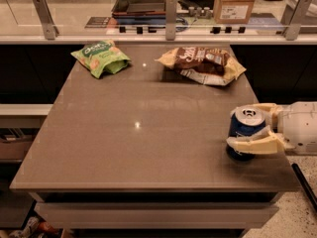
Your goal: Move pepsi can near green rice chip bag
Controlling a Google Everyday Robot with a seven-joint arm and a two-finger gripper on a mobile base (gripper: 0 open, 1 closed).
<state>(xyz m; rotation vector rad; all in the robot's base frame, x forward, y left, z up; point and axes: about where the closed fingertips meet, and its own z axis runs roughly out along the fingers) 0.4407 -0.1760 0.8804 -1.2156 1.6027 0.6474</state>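
The pepsi can (241, 128), dark blue with a silver top, stands upright near the right edge of the brown table (148, 138). My gripper (246, 126) reaches in from the right. Its pale fingers sit on either side of the can, one in front (252, 144) and one behind, closed against it. The can rests on the table. The green rice chip bag (101, 58) lies at the far left corner of the table, well away from the can.
A larger brown and yellow chip bag (203, 63) lies at the far right of the table. A counter with metal posts (171, 14), a tray (143, 4) and a cardboard box (235, 6) runs behind the table. The table's right edge is just under the gripper.
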